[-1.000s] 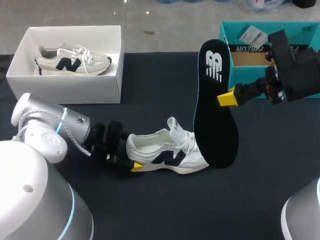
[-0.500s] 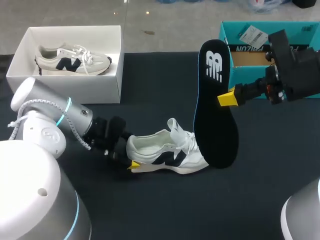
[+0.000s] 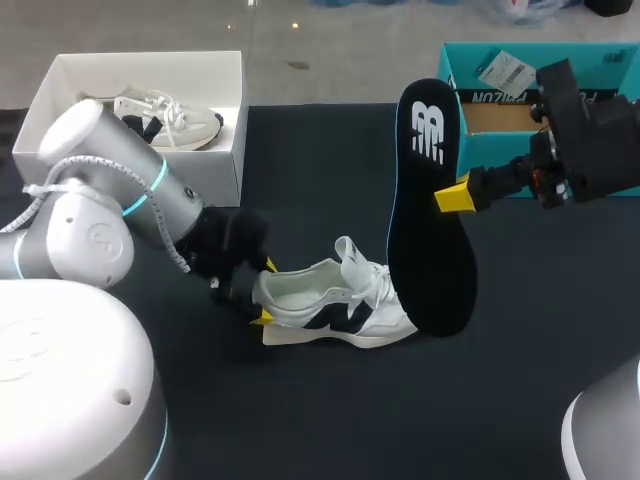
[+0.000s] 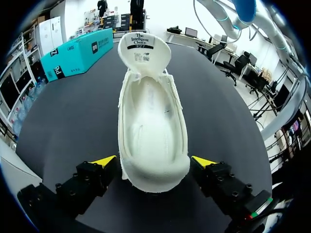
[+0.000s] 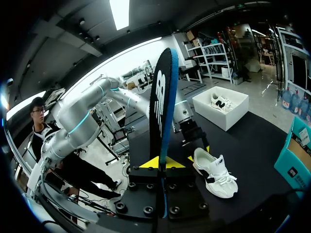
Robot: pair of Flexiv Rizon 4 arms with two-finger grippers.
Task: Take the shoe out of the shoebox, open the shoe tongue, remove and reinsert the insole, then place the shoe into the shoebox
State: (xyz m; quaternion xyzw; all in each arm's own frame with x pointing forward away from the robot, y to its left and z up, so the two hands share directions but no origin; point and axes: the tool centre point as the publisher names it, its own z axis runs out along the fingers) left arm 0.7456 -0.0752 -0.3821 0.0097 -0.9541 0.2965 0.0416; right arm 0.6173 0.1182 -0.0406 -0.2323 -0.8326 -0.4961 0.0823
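1. Resting a white shoe (image 3: 335,305) on its sole at mid-counter (image 3: 330,420), with the tongue (image 4: 144,48) standing up and forward. Showing a wide mouth and a bare footbed, judged ready for the insole's return.
2. Straddling the shoe's heel with the left hand (image 4: 154,162), probably for steadying it. Not being able to tell whether gripping or merely flanking.
3. Pinching the black insole (image 3: 430,215) about mid-length in the right hand (image 5: 163,162), closed on its two faces. Holding it upright, logo end up and lower end well above the counter, likely for lining up with the opening.
4. Sitting at the counter's far left, well apart: a white shoebox (image 3: 225,150) holding a second shoe (image 3: 185,120), awaiting the final step.
5. Sitting at the far right, beyond the right hand: a teal box (image 3: 480,80).
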